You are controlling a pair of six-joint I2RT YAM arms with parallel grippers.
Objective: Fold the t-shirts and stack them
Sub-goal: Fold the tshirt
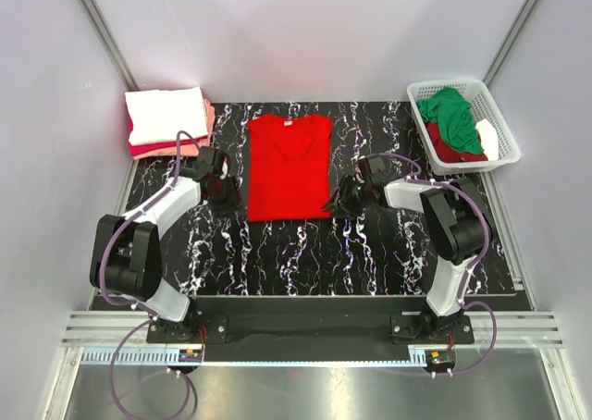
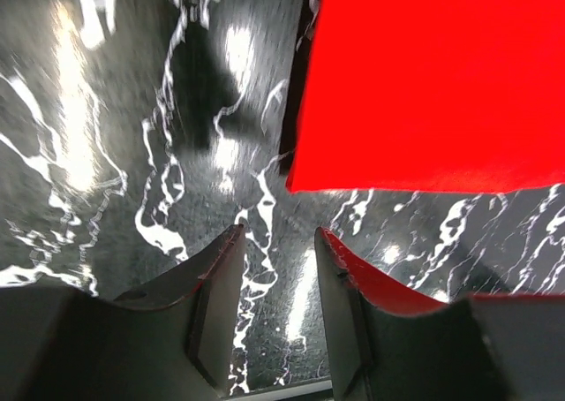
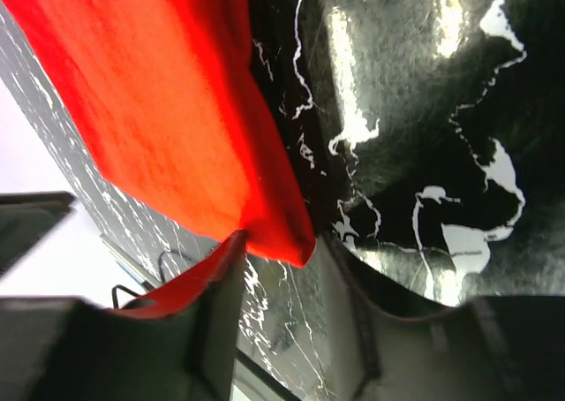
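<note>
Your left gripper [image 2: 278, 235] sits half open and empty by the bottom left corner of the red t-shirt [image 1: 289, 166], lying flat on the table [image 1: 370, 253], and your right gripper [image 3: 282, 242] is half open with the other bottom corner between its fingers [image 3: 216, 317], likely so both can lift and fold it.

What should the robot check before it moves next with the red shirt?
1. Bright red cloth t-shirt flat on the black marbled table: ok.
2. Left jaws holding its near corner: not ok, empty, corner lies just ahead.
3. Right jaws at the other near corner: ok.
4. Right jaws squeezing it tight: cannot tell.
5. Stack of folded white and pink cloth shirts apart from the red one: ok.
</note>
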